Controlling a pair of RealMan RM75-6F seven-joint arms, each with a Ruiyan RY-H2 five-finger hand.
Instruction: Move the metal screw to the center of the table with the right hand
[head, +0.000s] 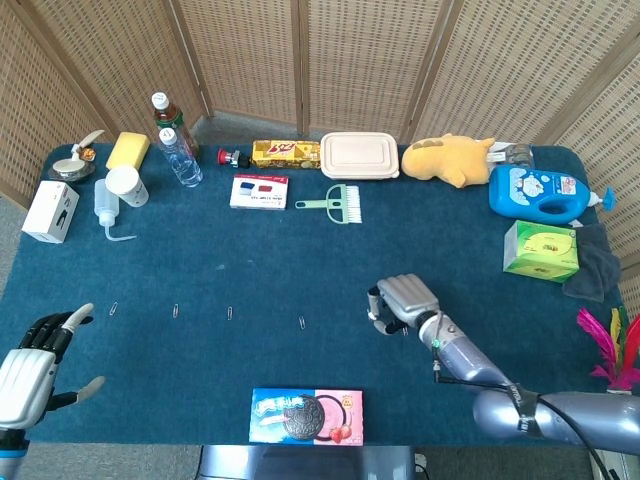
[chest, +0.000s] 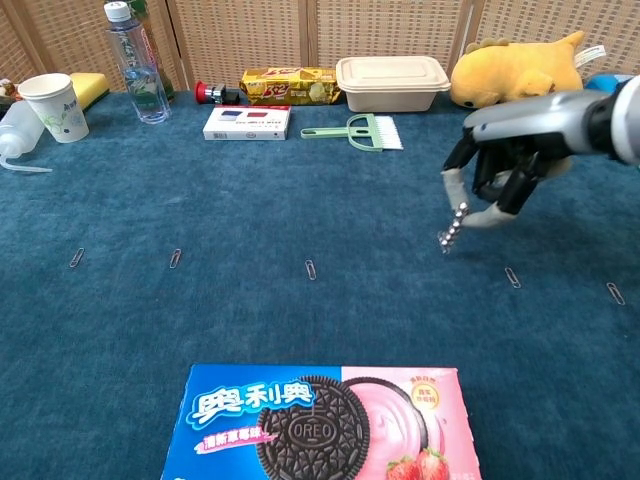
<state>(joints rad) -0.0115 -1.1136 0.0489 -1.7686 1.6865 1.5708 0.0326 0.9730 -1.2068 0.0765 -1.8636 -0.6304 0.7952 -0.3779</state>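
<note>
My right hand (chest: 505, 165) pinches the metal screw (chest: 452, 228) by its top. The screw hangs tilted with its tip a little above the blue cloth, right of the table's middle. In the head view the same right hand (head: 403, 303) sits right of centre in the near half of the table, and the screw is mostly hidden under it. At the near left corner my left hand (head: 35, 365) stays off the table with its fingers spread, holding nothing.
An Oreo box (chest: 325, 423) lies at the near edge. Several paper clips (chest: 310, 269) are strung in a row across the cloth. Along the back stand a green brush (chest: 362, 130), a lunch box (chest: 390, 82), a yellow plush (chest: 515, 70), bottles (chest: 130, 60) and a cup (chest: 55, 105).
</note>
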